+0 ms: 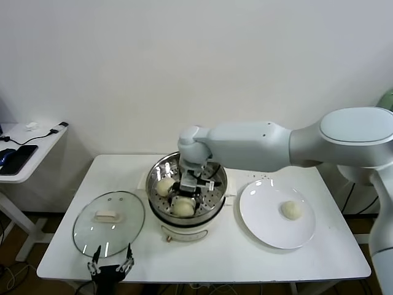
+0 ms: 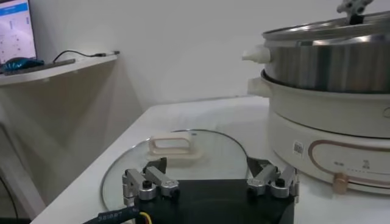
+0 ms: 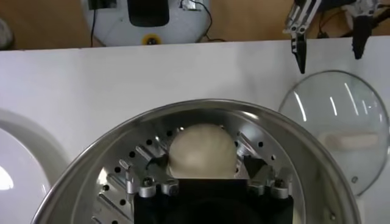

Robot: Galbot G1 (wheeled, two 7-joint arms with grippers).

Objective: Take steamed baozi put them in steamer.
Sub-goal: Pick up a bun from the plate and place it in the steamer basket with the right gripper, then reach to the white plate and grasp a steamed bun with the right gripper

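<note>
A: Nearest: black left gripper (image 1: pixel 110 265), fingers wide apart, holding nothing, parked at the near edge of the white tabletop (image 1: pixel 202 261), just beside the round glass lid with the white handle (image 1: pixel 108 222).

B: And over at the round shiny steel steamer (image 1: pixel 216 206)?

A: Right gripper (image 3: pixel 200 151) down inside, fingers spread on both sides of a smooth cream-white round baozi (image 3: pixel 202 146). Bun sitting on the tray with holes, not squeezed by the look of it.

B: Any other buns?

A: Two more buns in the steamer, one (image 1: pixel 164 186) and another (image 1: pixel 183 208), both close beside that gripper. Last bun (image 1: pixel 291 209) alone on the flat white plate (image 1: pixel 264 224), well apart.

B: So what could go wrong?

A: Could pull the bun back up on the way out, thanks to soft sticky dough on a finger. Could bump the two neighbours or scrape the steel wall by swinging sideways too soon. Better to go straight up first. Could also squash the last bun by pinching too hard.
</note>
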